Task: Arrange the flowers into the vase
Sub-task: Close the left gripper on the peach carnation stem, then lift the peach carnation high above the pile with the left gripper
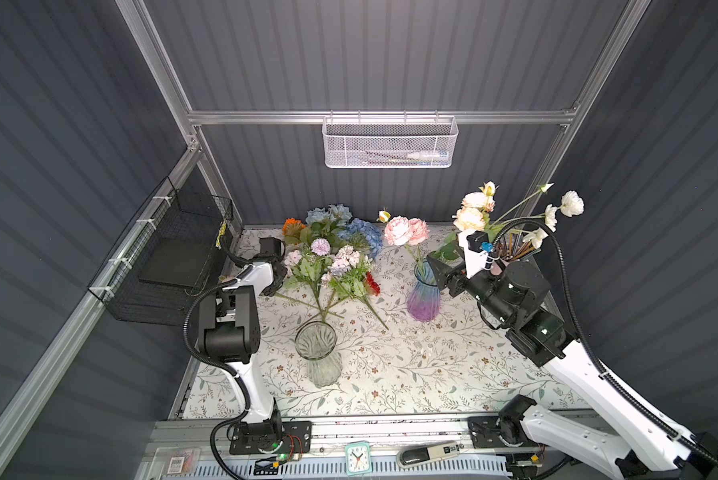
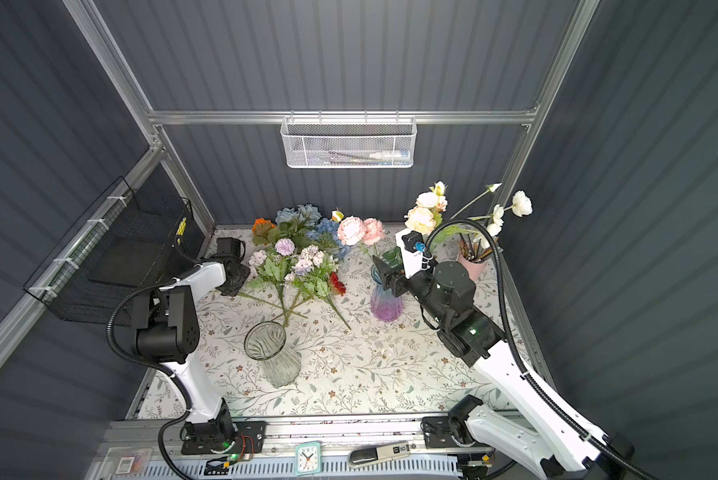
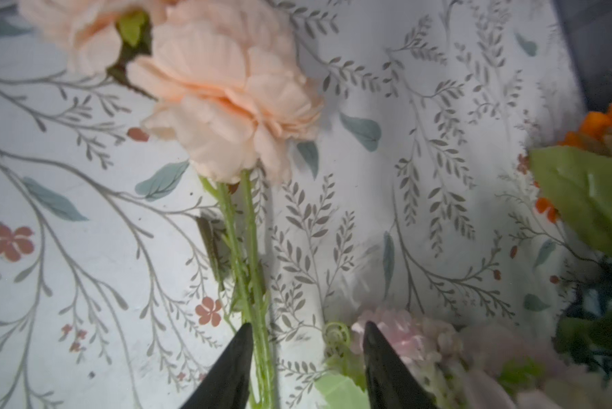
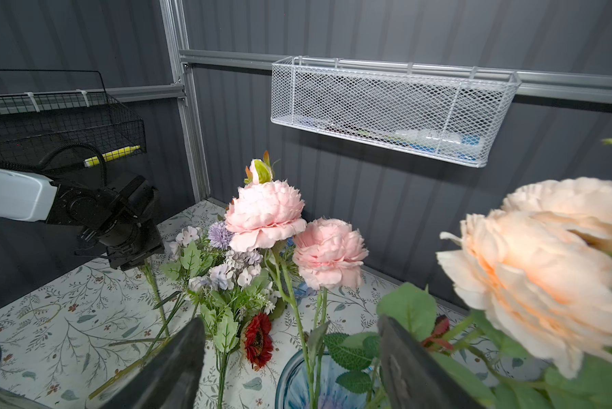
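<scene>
**Flowers.** A clear vase (image 1: 316, 353) of ribbed glass stands upright on the near half of the desk (image 1: 453, 365). Beyond it the loose flowers (image 1: 332, 266) lie heaped, with their stems fanned toward that vase. The heap holds lilac and pale pink sprays and a red daisy (image 1: 373, 284). Blue hydrangea (image 1: 363, 235) and an orange daisy (image 1: 293, 226) lie by the back wall.

**Left tool** (image 3: 307, 324). It points down at the heap's left edge with its jaws apart. Two green stems of a peach bloom (image 3: 233, 102) lying on the cloth run just beside one finger, unclamped.

**Blue vase** (image 1: 423, 297). It shades to purple at the base, stands upright to the right of the heap and holds two pink peonies (image 1: 405, 230).

**Right tool** (image 4: 291, 318). It is at that vase's mouth with its jaws wide apart and leaves and stems between them. Contact cannot be told. A peach and white bunch (image 1: 469, 218) rises above it.

**Surface.** The desk carries a white cloth printed with leafy sprigs.

**Room.** A small clock (image 1: 357, 457) sits on the front rail. The walls are dark and ribbed, in an aluminium frame. A black wire basket (image 1: 162, 257) hangs on the left wall and a white mesh basket (image 1: 388, 141) on the back rail.
</scene>
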You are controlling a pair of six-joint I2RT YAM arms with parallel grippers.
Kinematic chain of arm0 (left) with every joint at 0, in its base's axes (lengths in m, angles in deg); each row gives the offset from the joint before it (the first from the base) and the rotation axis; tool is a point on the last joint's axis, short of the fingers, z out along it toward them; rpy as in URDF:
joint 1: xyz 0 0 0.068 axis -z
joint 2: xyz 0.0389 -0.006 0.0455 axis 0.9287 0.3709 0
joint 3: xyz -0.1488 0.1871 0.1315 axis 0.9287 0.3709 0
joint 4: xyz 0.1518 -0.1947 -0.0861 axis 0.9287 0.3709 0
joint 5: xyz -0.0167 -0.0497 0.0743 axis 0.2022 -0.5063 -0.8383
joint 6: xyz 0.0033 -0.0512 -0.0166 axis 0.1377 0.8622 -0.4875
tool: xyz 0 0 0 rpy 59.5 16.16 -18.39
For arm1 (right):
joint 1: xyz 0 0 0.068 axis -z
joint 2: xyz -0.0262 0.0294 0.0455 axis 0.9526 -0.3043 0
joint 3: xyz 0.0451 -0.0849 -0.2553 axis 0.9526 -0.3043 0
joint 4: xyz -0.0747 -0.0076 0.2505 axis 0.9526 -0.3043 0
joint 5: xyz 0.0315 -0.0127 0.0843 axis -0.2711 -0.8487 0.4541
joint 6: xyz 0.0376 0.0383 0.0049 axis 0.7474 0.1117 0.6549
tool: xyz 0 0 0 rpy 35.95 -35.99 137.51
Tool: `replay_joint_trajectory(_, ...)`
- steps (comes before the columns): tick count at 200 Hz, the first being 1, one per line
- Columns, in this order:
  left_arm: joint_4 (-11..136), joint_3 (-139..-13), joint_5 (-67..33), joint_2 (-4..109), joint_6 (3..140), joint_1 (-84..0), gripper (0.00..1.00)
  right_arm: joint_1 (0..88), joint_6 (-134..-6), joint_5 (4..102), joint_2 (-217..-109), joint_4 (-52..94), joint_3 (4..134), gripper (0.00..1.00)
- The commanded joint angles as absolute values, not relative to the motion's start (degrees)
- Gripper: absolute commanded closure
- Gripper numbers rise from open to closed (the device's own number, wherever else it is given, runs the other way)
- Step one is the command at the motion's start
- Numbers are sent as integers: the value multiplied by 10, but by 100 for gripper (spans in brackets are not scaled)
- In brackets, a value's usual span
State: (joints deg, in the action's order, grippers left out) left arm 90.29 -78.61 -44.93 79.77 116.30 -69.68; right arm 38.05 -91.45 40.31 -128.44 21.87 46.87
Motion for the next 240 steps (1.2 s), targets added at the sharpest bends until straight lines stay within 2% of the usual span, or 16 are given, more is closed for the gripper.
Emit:
replay_joint_trajectory(1, 967, -794, -469, 808, 1224, -698, 49, 378, -928, 391, -1274, 239, 463, 22)
replay_joint_trajectory(49, 969, -795, -459, 831, 1235, -691, 50, 378, -932, 385, -1272, 249, 454, 20)
replay_joint_trajectory(94, 1015, -836, -474, 881, 1254, -690, 58, 378, -933, 379, -1273, 251, 453, 19)
replay_joint_trajectory(112, 1031, -844, -475, 900, 1255, -690, 65, 378, -934, 379, -1273, 255, 451, 18)
replay_joint_trajectory(152, 1012, -820, -481, 885, 1265, -690, 100, 378, -934, 369, -1275, 259, 449, 16)
replay_joint_trajectory(195, 980, -777, -486, 842, 1248, -690, 100, 379, -931, 362, -1280, 268, 442, 15)
replay_joint_trajectory(240, 902, -723, -518, 735, 1195, -658, 100, 378, -919, 357, -1294, 280, 437, 15)
